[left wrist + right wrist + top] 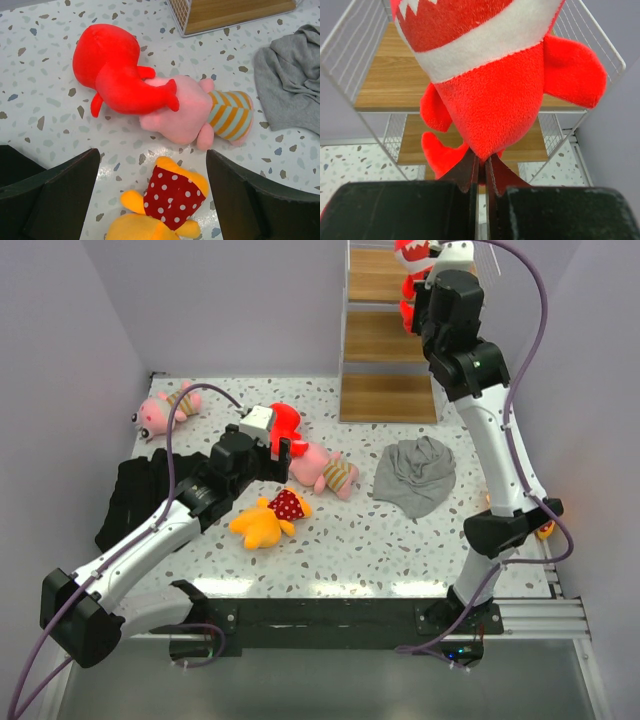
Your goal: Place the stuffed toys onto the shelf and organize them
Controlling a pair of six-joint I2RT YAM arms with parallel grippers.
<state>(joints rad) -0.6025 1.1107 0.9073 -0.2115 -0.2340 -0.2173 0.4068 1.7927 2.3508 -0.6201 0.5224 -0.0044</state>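
Red plush with a white band: one stuffed toy [490,100] pinched at its lower tip between the right jaws, pressed together on the fabric, hanging above the top board of the shelf [380,80].

Step in hand, as judged: placement of this toy on the shelf. Next move: lower until the soft body bears on the board, clear of the white wire frame, then release. Set well inside the edge to allow for slumping.

Left jaws spread wide, holding nothing, poised over the desk [40,100] above the yellow-orange toy [170,200]. Just beyond it: pink striped toy [200,115] touching a second red toy [115,70]. Another pink toy [165,410] at the far left of the desk. Leave the grey cloth [415,475] and black cloth [130,495] in place.

Markings: no brand, label or writing legible in any view.
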